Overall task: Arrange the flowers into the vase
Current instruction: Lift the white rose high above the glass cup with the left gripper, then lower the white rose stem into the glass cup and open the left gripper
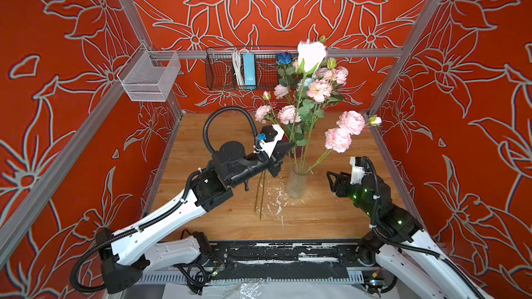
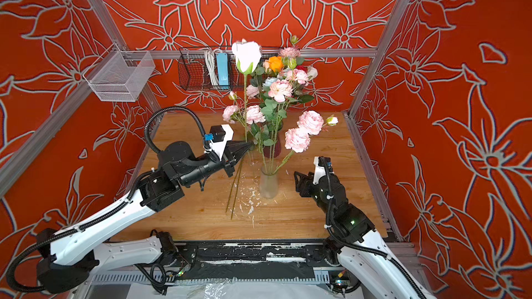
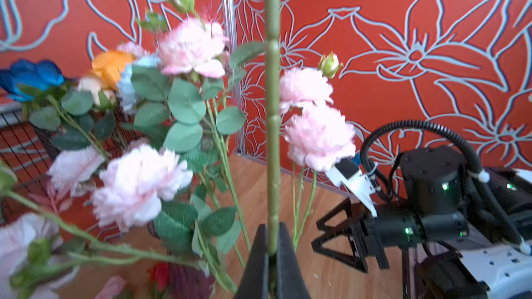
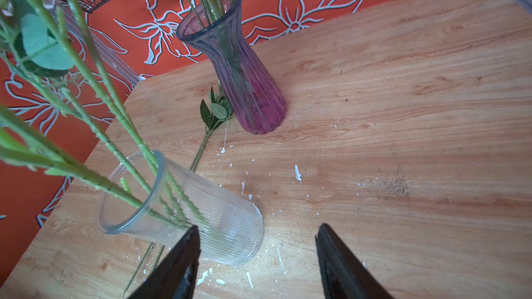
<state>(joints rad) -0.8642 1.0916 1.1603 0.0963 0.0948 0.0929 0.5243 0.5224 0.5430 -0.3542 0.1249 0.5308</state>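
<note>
Left hand pinched the white rose by its stem; right hand stood wide, empty, beside the clear vase.

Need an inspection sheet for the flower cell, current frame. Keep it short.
Surface: wooden table, white flecks by the clear vase.
Job's things: clear vase holds pink flowers; purple vase behind holds mixed blooms; white rose held aloft.
Clutter: loose stems lying beside the clear vase.
Grippers: left gripper shut on white rose's stem; right gripper open, empty.
Cables: black conduit loops above left gripper; white cable in wire basket.
Surroundings: red floral walls; mesh basket on the frame.
</note>
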